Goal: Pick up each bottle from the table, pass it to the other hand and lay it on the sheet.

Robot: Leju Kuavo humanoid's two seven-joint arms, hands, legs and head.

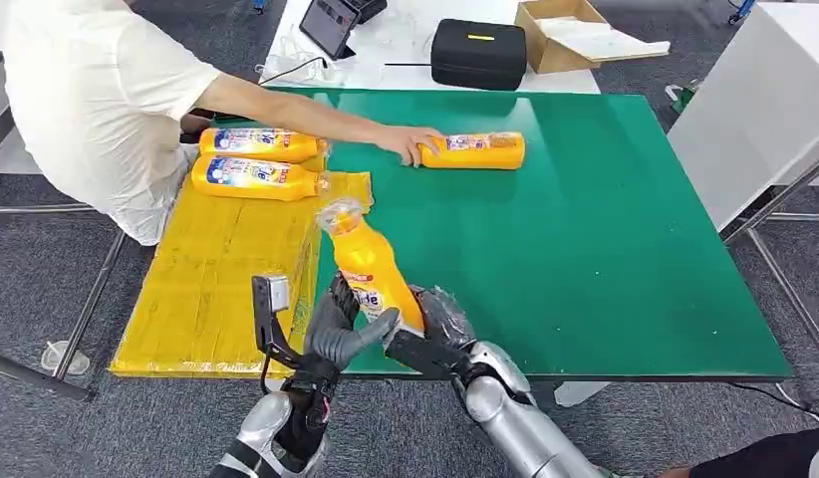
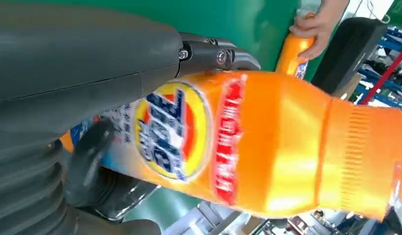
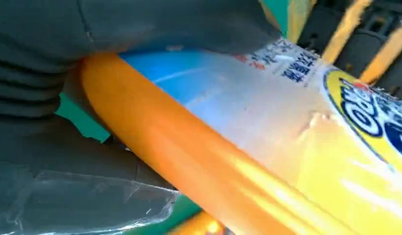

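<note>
An orange detergent bottle (image 1: 371, 269) stands tilted over the front edge of the green table (image 1: 605, 249), cap pointing away from me. My left hand (image 1: 336, 324) is open beside its lower body on the left, and my right hand (image 1: 440, 317) grips it from the right. The left wrist view has the thumb and fingers of the left hand (image 2: 67, 73) open beside the bottle's label (image 2: 267, 142). The right wrist view has the right hand (image 3: 91, 29) closed around the bottle (image 3: 267, 147). Two more bottles (image 1: 258, 143) (image 1: 254, 177) lie on the yellow sheet (image 1: 216, 289).
A person in a white shirt reaches in from the left, one hand (image 1: 406, 142) on another orange bottle (image 1: 480, 150) lying on the far part of the table. Behind are a black case (image 1: 478, 53), a cardboard box (image 1: 560, 35) and a tablet (image 1: 329, 22).
</note>
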